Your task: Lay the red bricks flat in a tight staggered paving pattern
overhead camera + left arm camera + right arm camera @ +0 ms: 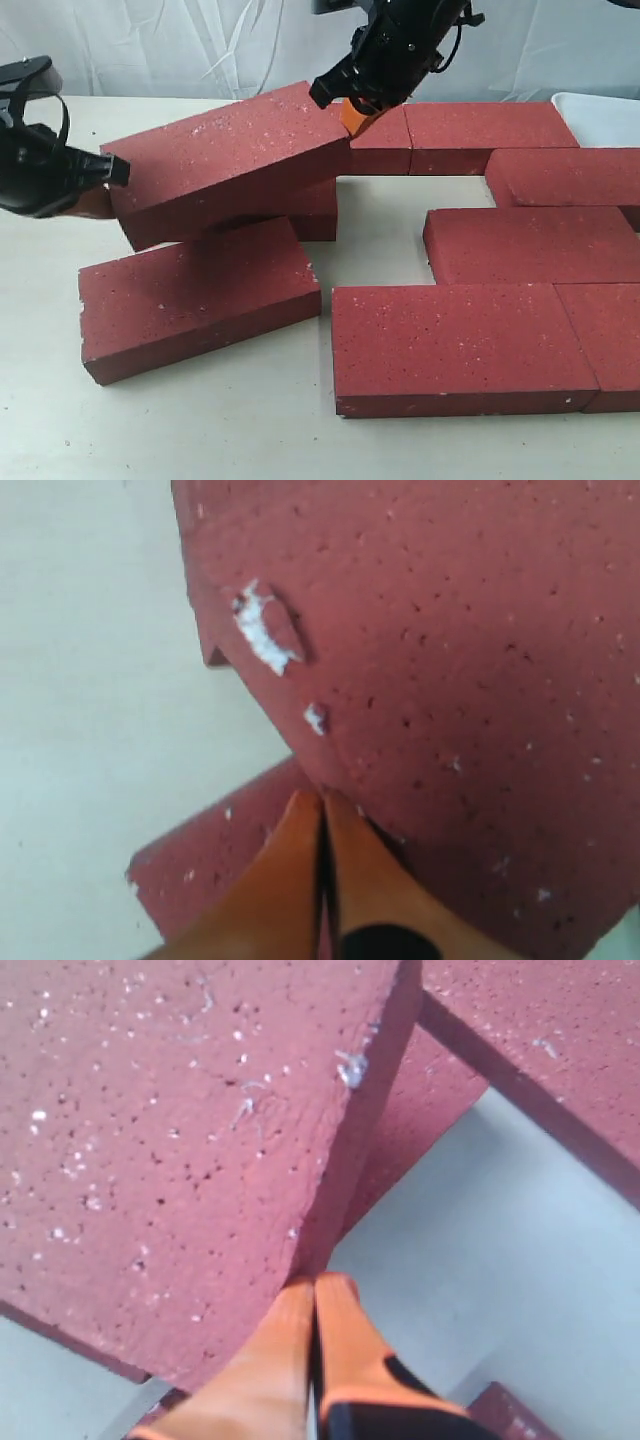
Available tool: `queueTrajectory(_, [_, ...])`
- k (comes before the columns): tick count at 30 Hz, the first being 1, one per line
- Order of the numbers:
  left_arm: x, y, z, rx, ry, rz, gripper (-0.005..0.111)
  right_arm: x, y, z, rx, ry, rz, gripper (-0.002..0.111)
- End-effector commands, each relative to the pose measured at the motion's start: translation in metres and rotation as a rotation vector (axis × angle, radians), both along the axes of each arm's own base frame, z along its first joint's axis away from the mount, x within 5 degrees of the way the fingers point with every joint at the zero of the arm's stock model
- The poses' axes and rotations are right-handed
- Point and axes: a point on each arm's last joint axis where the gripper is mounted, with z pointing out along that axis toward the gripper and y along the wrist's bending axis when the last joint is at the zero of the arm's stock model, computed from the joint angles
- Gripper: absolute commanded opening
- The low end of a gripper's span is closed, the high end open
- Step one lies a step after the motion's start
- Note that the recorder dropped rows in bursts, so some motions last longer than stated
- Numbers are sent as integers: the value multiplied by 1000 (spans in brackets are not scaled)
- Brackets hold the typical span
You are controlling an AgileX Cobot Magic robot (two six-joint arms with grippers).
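A red brick is held tilted in the air, pressed between my two grippers, its right end raised and its underside clear of the bricks below. My left gripper is shut, with its orange tips against the tilted brick's low left end. My right gripper is shut too, and its tips touch the raised right end. Neither holds anything between its fingers. More red bricks lie flat: front left, front middle, front right, middle right and in the back rows.
A white tray stands at the back right behind the bricks. Bare tabletop shows in the gap between the tilted brick and the right-hand rows, and along the front edge. A white curtain hangs behind the table.
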Motion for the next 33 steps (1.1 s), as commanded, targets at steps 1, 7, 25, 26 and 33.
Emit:
queueTrajectory(1, [-26, -8, 7, -40, 54, -60, 0, -39, 25, -6, 75, 138, 47, -1])
queueTrajectory(7, [-43, -4, 1, 8, 75, -101, 0, -97, 21, -25, 2, 272, 96, -1])
queueTrajectory(25, [-41, 6, -16, 126, 55, -80, 0, -122, 2, -57, -105, 182, -12, -1])
queueTrajectory(26, [-40, 9, -16, 168, 56, -76, 0, -124, -1, -49, -104, 162, -5, -1])
queueTrajectory(33, [-38, 16, -17, 248, 43, -60, 0, -125, -5, -41, -129, 127, -10, -1])
